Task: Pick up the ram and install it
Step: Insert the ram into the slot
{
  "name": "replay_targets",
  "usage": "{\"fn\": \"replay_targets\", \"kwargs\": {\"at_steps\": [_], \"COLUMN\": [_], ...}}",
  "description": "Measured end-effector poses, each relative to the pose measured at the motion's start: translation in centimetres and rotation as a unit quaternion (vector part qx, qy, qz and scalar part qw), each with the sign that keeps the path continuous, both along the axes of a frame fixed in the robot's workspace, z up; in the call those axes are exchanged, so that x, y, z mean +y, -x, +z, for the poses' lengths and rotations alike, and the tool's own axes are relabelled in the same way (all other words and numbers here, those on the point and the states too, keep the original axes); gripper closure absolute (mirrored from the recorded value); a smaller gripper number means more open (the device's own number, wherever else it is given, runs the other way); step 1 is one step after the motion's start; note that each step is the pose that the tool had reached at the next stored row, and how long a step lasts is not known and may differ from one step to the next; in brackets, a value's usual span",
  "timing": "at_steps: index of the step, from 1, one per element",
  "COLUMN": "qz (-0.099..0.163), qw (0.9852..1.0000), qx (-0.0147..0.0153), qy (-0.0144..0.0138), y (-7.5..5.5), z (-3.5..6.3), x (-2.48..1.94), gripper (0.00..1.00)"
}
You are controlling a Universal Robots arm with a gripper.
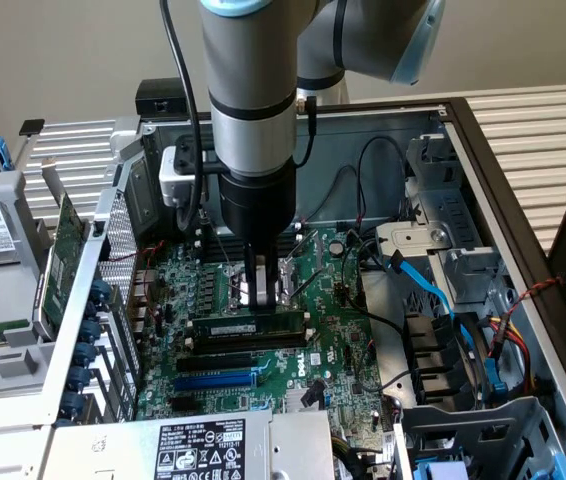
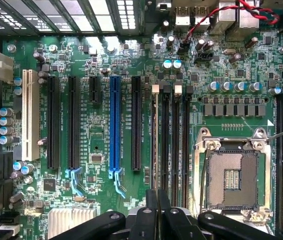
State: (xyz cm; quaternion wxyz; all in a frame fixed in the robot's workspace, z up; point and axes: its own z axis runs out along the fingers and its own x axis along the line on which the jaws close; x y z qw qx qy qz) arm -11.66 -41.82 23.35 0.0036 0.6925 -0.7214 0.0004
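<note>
Green and thin, the long circuit-board ram stick (image 1: 248, 327) with a white label stands on edge in a black slot of the green motherboard (image 1: 338, 350). Its long axis runs from 9 to 3 o'clock in the exterior view. The black two-fingered gripper (image 1: 257, 296) hangs from the grey arm at the stick's 12 o'clock, about mid-length, with its jaws pressed together; whether the tips touch the stick's upper edge cannot be told. From the wrist, the ram stick (image 2: 155, 140) appears edge-on as a thin line running straight out from the gripper (image 2: 157, 207), so the jaw line and the long axis agree. Room is tight. The silver processor socket (image 1: 285, 282) lies just beyond at 12 o'clock, an empty black slot (image 1: 225, 358) and a long blue slot (image 1: 213, 381) lie at 6 o'clock, and a blue cable (image 1: 425, 283) sits well apart at 3 o'clock. By its level line, the stick appears to be in its slot.
</note>
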Motion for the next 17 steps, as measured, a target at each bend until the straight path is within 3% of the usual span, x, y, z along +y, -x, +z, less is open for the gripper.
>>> {"fn": "replay_targets", "kwargs": {"at_steps": [17], "qz": [0.000], "qw": [1.0000], "qx": [-0.0001], "qy": [-0.0015], "y": [0.10], "z": [-0.30], "x": [-0.07], "gripper": [0.88]}}
